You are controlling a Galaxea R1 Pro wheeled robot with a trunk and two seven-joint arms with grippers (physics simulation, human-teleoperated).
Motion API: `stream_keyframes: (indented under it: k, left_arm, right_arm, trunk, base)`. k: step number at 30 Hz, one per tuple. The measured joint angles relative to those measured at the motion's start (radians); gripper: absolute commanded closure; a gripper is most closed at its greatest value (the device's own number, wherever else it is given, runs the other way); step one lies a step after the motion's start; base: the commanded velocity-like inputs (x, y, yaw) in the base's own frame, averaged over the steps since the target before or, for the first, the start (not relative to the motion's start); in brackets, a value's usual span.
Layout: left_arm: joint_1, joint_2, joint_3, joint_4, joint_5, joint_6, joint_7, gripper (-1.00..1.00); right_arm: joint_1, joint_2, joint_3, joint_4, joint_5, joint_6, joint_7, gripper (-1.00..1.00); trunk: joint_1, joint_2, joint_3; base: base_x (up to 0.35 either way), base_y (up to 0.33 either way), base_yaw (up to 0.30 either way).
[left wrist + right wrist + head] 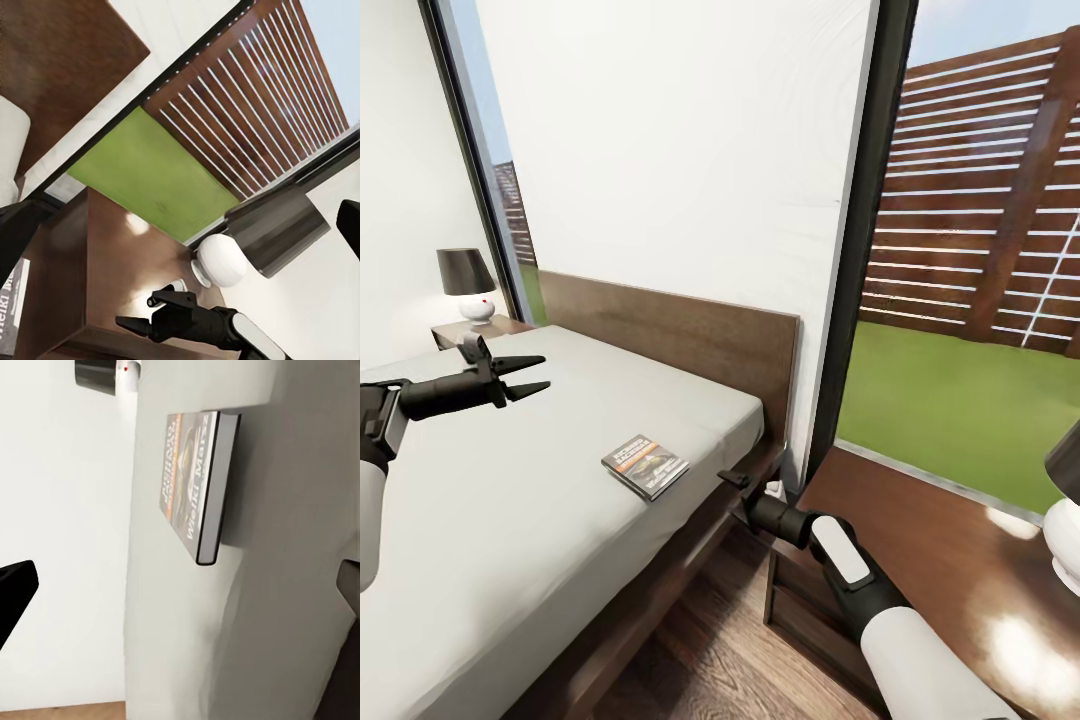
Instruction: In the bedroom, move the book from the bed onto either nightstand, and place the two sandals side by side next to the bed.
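Two arms, both fingers spread, empty; one book (646, 465) flat on one bed (510, 520); two nightstands.

White arms; seemingly black end effectors

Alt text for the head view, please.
A small book lies flat on the bed near its right edge. The open left gripper hovers over the mattress; the right gripper reaches toward the book from beside a nightstand.

Left hand (536, 374) and right hand (736, 487) agape.
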Motion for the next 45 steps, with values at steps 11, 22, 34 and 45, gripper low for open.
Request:
stream_keyframes:
  k: [11, 22, 34, 45]
  left_arm:
    - [0.0, 0.0, 0.0, 0.0, 0.001, 0.0, 0.0, -1.0]
    - [0.0, 0.0, 0.0, 0.0, 0.0, 0.0, 0.0, -1.0]
    - [0.0, 0.0, 0.0, 0.0, 0.0, 0.0, 0.0, -1.0]
    - [0.0, 0.0, 0.0, 0.0, 0.0, 0.0, 0.001, -1.0]
  right_arm:
    - [0.0, -0.001, 0.004, -0.001, 0.004, 0.002, 0.0, -1.0]
    - [0.0, -0.003, 0.005, -0.001, 0.004, 0.004, 0.001, -1.0]
    - [0.0, -0.003, 0.001, -0.001, 0.004, 0.004, 0.003, -1.0]
    - [0.0, -0.004, -0.002, -0.001, 0.004, 0.004, 0.003, -1.0]
  trunk:
    - [0.0, 0.0, 0.0]
    - [0.0, 0.0, 0.0]
    - [0.0, 0.0, 0.0]
    - [0.0, 0.0, 0.0]
  base:
    - [0.0, 0.0, 0.0]
    - [0.0, 0.0, 0.0]
    - [0.0, 0.0, 0.073]
    - [0.0, 0.0, 0.178]
